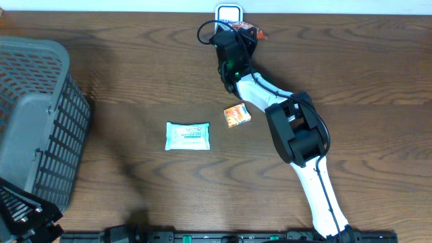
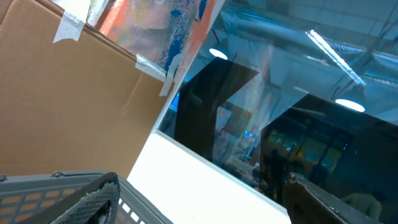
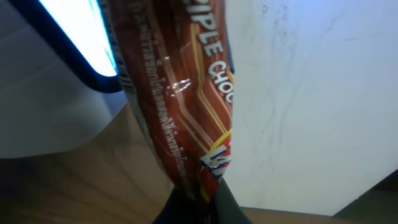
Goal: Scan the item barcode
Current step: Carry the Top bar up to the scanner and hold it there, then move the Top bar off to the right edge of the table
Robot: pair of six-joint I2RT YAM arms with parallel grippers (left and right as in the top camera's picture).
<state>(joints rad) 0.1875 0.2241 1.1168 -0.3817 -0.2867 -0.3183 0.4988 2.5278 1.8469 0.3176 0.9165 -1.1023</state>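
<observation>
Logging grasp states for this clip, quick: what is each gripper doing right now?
Left gripper: open, empty.
Right gripper: closed on the chocolate snack pack.

1. Right wrist view: the snack wrapper (image 3: 180, 106) runs off the top edge. Its lettering is cropped to fragments, and a barcode cannot be made out.
2. Same view: the right gripper (image 3: 198, 205) shows only as dark fingertips at the bottom edge. The scanner (image 3: 74, 31) is cut off at the upper left.
3. Overhead: the right arm (image 1: 233, 57) covers most of the snack wrapper and hides the fingers.
4. Overhead: the basket (image 1: 40, 115) is cut by the left edge. The left arm (image 1: 23, 219) is a dark fragment in the bottom-left corner.
5. Overhead: print on the white pouch (image 1: 187, 136) and the orange packet (image 1: 237, 115) is too small to read.
6. Left wrist view: the left gripper (image 2: 204, 186) is cropped by the bottom edge, and the background is mostly sharp.
</observation>
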